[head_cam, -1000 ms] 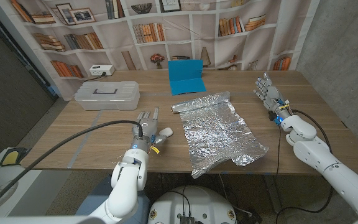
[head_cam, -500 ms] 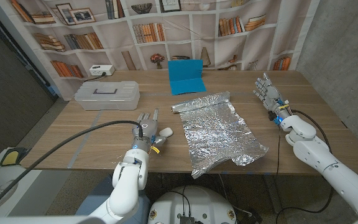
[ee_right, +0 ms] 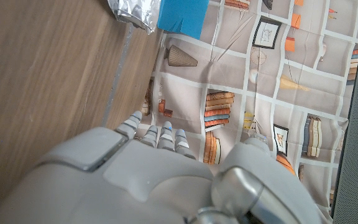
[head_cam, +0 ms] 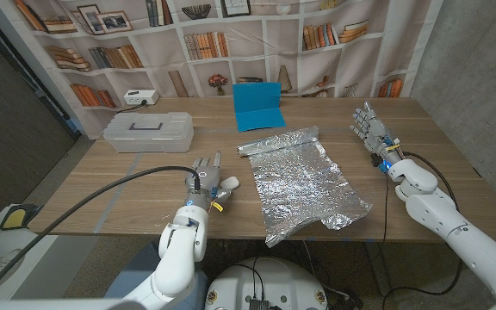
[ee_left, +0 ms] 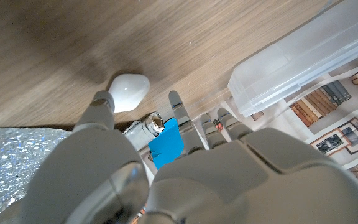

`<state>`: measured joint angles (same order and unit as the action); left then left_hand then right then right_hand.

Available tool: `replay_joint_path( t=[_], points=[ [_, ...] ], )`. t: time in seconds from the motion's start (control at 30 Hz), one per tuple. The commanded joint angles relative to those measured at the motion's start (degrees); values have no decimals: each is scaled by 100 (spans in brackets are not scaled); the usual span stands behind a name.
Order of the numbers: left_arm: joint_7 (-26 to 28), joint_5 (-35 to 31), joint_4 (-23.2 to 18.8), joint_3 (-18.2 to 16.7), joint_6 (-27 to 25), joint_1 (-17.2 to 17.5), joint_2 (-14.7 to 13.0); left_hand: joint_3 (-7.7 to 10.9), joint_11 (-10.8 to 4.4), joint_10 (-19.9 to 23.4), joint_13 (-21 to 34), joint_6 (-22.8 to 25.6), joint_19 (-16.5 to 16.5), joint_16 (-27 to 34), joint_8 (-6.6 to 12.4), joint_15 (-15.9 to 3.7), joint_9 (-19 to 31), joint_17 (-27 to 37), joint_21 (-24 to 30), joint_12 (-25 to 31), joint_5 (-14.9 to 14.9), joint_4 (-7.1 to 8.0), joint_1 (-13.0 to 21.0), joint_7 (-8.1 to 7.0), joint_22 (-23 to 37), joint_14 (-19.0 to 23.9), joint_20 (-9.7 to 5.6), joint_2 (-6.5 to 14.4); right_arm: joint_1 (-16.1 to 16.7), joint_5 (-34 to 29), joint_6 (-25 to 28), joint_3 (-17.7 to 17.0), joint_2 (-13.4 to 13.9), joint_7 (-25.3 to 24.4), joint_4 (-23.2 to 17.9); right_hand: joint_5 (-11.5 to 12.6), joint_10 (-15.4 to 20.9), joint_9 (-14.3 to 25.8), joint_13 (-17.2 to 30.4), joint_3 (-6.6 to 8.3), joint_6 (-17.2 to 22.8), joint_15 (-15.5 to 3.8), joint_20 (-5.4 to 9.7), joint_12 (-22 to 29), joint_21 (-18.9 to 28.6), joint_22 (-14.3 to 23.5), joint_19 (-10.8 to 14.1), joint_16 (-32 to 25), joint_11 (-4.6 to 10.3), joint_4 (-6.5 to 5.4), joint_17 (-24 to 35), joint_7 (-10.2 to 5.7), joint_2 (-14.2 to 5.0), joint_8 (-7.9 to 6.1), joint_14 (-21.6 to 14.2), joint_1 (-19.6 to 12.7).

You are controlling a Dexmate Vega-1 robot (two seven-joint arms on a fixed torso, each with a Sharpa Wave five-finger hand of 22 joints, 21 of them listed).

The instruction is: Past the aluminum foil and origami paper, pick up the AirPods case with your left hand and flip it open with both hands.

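The white AirPods case (head_cam: 230,182) lies on the table just left of the foil sheet (head_cam: 304,181). In the left wrist view the case (ee_left: 128,91) lies just past my thumb tip; whether they touch I cannot tell. My left hand (head_cam: 202,175) stands beside the case on its left, fingers apart and holding nothing. The blue origami paper (head_cam: 257,105) stands folded behind the foil, and shows between my fingers as blue paper (ee_left: 166,143). My right hand (head_cam: 370,129) is raised at the table's right side, fingers apart and empty, well away from the case.
A clear plastic box (head_cam: 148,131) sits at the back left, the same box (ee_left: 303,56) showing in the left wrist view. A white power strip (head_cam: 140,97) lies behind it. A black cable (head_cam: 102,194) runs along my left arm. A bookshelf backdrop closes the far side.
My left hand has sunk slightly beside the case. The case, the foil and my right hand have stayed where they were.
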<state>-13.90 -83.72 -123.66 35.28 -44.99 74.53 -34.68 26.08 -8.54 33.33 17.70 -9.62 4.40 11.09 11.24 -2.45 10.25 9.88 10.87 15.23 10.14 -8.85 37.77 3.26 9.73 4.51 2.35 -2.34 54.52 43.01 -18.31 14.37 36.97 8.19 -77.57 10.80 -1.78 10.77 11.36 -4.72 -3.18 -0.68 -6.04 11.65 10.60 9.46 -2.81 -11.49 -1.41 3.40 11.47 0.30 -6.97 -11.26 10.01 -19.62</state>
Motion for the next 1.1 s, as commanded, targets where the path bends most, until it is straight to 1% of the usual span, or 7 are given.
replay_joint_path(
  t=[0.03, 0.2, 0.3, 0.37, 0.77, 0.87, 1.1],
  points=[
    [-28, 29, 144, 169, -101, -119, 72, 15, -8, 52, 22, 40, 31, 16, 29, 10, 11, 15, 4, 12, -7, 5, 36, -12, 9, 83, 4, 55, -48, -5, 17, 4, 14, 30, 45, -1, -3, 27, 10, 3, 6, -27, -53, 9, 19, 30, -2, -36, 41, 2, 7, -32, 11, -18, 172, 21],
    [-24, 58, 140, 199, -139, -120, 62, 18, -16, 53, 26, 48, 30, 13, 27, 19, 11, 15, 3, 6, -7, 4, 42, -11, 9, 83, 11, 63, -66, -6, 20, 15, 11, 54, 63, -1, 4, 27, 10, 8, 20, -24, -53, 11, 19, 30, -2, -37, 37, 4, 7, -29, 9, -23, 171, 22],
    [0, 106, 138, 207, -157, -113, 57, 18, 3, 56, 31, 73, 35, 12, 30, 16, 11, 15, 4, 1, -7, 2, 48, -77, 9, 85, 9, 68, -68, 2, 24, 19, 0, 57, 77, -1, 7, 27, 10, 11, 22, -24, -52, 12, 20, 30, -1, -37, 39, 6, 7, -28, 9, -23, 171, 22],
    [45, 143, 139, 213, -170, -107, 60, 19, -27, 58, 32, 81, 40, 12, 30, 13, 11, 15, 5, -2, -7, 0, 52, -91, 9, 87, 9, 70, -68, -5, 32, 23, 5, 51, 74, 0, 7, 27, 10, 14, 23, -23, -52, 12, 20, 30, -1, -37, 35, 7, 7, -29, 6, -23, 168, 21],
    [41, 227, 133, 278, -259, -123, 46, 36, -11, 91, 39, 116, 51, 16, 32, 4, 11, 14, 7, -3, -2, -8, 84, -81, 9, 111, 3, 102, -113, 5, 41, 37, -5, 100, 136, -1, 2, 27, 10, 18, 17, -20, -53, 10, 19, 30, -1, -39, 36, 7, 8, -27, 10, -20, 166, 30],
    [40, 234, 128, 291, -274, -131, 31, 59, -7, 111, 43, 138, 52, 15, 36, 2, 11, 14, 6, 0, 6, -11, 114, -87, 10, 115, 4, 143, -121, 10, 42, 42, -12, 113, 154, -1, 0, 27, 10, 20, 23, -20, -52, 9, 19, 30, -2, -39, 40, 7, 9, -27, 10, -22, 167, 32],
    [145, 339, 118, 311, -296, -134, 23, 121, -56, 179, 54, 206, 63, 21, 46, -7, 11, 12, 9, 11, 30, -14, 190, -91, 10, 150, 3, 269, -136, 14, 53, 49, -12, 132, 174, -2, 1, 27, 10, 22, 18, -20, -52, 9, 19, 30, -2, -39, 36, 6, 10, -28, 12, -19, 170, 40]
  ],
)
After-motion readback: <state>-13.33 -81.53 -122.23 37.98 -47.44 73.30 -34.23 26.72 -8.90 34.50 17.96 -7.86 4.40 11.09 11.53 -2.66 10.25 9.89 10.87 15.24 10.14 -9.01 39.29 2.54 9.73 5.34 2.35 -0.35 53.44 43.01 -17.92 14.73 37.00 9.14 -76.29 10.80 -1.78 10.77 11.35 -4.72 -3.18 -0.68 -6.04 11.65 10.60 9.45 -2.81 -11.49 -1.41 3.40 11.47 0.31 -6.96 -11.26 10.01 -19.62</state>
